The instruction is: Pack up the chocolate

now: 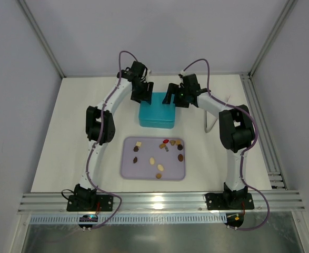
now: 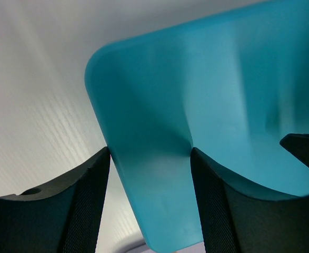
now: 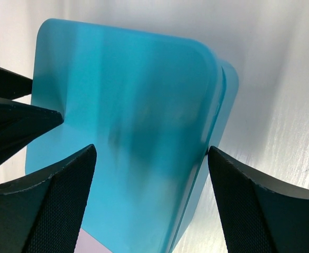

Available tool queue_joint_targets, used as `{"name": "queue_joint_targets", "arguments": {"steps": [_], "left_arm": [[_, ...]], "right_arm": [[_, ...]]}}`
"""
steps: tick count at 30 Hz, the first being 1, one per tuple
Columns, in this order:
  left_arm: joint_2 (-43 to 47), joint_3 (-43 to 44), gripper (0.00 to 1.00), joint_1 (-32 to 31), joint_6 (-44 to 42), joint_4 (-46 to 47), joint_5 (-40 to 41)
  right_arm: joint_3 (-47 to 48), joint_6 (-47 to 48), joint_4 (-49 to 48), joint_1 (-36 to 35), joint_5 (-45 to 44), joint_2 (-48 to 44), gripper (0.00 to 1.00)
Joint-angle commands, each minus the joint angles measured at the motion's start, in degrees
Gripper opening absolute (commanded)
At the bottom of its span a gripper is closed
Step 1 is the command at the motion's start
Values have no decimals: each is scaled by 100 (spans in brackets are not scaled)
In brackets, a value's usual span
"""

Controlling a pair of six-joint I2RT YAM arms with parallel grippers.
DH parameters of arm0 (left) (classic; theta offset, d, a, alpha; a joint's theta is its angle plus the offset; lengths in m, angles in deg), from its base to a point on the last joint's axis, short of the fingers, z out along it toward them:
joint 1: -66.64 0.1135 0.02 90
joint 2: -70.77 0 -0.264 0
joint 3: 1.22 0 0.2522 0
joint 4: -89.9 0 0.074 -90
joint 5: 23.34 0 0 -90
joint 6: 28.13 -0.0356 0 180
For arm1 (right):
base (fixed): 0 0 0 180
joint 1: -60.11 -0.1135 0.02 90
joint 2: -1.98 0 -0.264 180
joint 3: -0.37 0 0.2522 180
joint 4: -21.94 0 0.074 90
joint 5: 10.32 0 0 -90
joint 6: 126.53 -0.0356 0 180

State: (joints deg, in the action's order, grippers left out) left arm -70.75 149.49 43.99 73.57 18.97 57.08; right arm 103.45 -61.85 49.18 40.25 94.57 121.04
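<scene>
While the left pincer and right pincer hang spread apart, gripping nothing, over the lid, a lopsided pull could skid the box across the table into the tray. Only the overhead view shows the chocolates, loose on that tray.

A closed teal box is seen on a white table, framed between the widely parted fingers of the right gripper.
</scene>
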Motion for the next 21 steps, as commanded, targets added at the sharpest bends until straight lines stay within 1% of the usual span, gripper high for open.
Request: {"name": "queue_joint_targets", "arguments": {"steps": [1, 5, 9, 10, 14, 17, 21], "left_arm": [[124, -414, 61, -178, -151, -427, 395], [334, -800, 64, -195, -37, -348, 493], [563, -1055, 72, -195, 42, -155, 422], [685, -1160, 76, -195, 77, -59, 309], [730, -1170, 78, -187, 139, 30, 115], [809, -1223, 80, -125, 209, 109, -227], [985, -1503, 83, 7, 393, 293, -588]], "right_arm": [[279, 36, -214, -141, 330, 3, 86], [226, 18, -231, -132, 374, -32, 89], [244, 53, -170, -132, 400, -50, 91], [253, 45, -100, -124, 365, -68, 92], [226, 10, -47, -97, 374, -94, 93], [191, 36, 15, -45, 400, -147, 94], [86, -8, 15, 43, 523, -235, 96]]}}
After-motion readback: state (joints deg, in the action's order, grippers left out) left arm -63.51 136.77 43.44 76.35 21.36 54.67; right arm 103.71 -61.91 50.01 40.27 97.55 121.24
